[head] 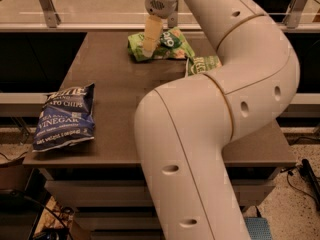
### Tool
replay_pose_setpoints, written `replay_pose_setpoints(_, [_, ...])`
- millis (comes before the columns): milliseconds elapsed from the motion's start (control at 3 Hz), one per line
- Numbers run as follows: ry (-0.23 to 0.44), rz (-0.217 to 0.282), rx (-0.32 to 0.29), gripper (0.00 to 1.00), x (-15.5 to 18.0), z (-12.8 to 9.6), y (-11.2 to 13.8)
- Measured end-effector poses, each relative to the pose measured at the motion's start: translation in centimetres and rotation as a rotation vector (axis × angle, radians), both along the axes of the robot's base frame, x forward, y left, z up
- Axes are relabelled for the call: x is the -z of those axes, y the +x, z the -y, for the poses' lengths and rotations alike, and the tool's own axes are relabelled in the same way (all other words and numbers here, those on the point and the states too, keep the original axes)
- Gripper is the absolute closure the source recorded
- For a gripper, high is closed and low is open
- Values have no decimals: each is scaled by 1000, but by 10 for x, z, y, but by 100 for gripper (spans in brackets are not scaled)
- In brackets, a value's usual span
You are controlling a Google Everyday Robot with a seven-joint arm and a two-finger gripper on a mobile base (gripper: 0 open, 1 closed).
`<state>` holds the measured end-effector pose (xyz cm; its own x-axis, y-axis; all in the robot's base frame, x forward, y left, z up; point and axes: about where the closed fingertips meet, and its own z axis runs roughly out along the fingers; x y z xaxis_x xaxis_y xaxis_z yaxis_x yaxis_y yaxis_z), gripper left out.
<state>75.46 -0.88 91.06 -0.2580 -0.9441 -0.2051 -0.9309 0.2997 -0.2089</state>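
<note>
Far edge of the table (pixel 115 84), middle. My pincer (pixel 152 36) hangs there from the wrist, pointing down, its pale tip over the left end of a green chip bag (pixel 170 43). Tip and bag overlap from this angle. Whether they actually touch I cannot tell, nor whether the pincer is open or closed, nor whether it has hold of anything.

The green chip bag lies flat and crumpled near the back edge, long side running left to right, with white lettering on its upper face.

A second green bag (pixel 204 64) lies just to the right of it and a little nearer the front. My own arm (pixel 215 129) covers its lower part, so only the top with some print shows.

The arm fills most of the view. It rises from the front of the table, bends at the right, then runs up and back to the wrist at the top.

Well apart from all this, at the front left corner, lies a blue chip bag (pixel 65 116) with "VINEGAR" readable on it — flat, label up, its lower edge at the table's rim.

Tabletop is dark brown — a rail with slanted posts runs behind it.
</note>
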Motion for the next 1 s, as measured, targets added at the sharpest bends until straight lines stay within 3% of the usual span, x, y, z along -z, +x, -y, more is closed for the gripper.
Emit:
replay_pose_setpoints(667, [45,-88,7,0,32,8,-34])
replay_pose_setpoints(1000, [44,-94,6,0,36,7,-35])
